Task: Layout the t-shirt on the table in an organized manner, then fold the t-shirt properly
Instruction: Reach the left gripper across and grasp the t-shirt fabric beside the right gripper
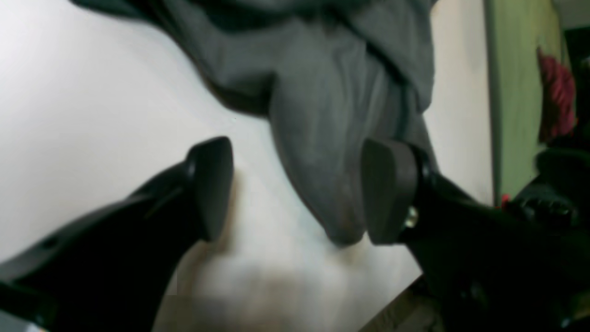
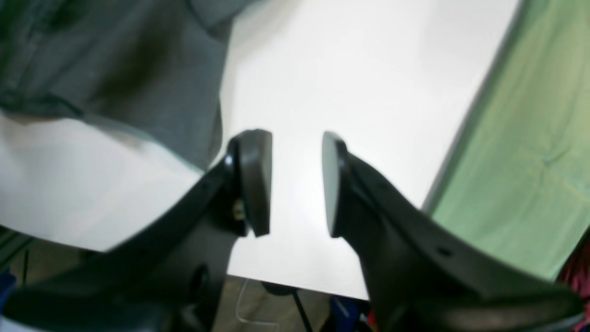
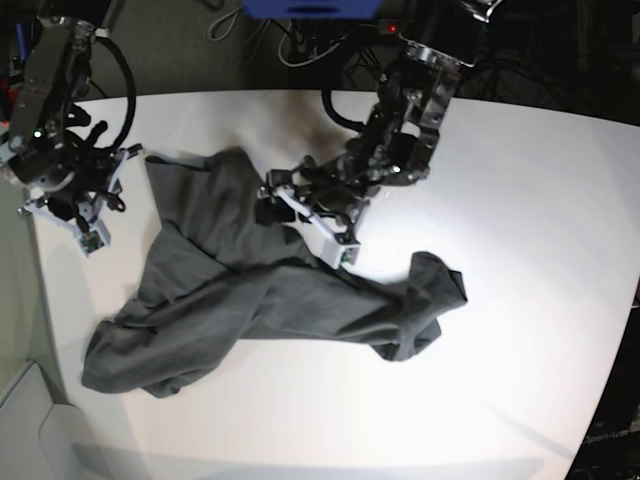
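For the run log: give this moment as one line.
t-shirt: crumpled on table | left gripper: open, straddling cloth | right gripper: open, empty

Spread crumpled across the table (image 3: 520, 180) from near left to centre right: the t-shirt (image 3: 250, 300). Above its far edge, the left gripper (image 3: 300, 215); beside its far-left corner, the right gripper (image 3: 85, 215).
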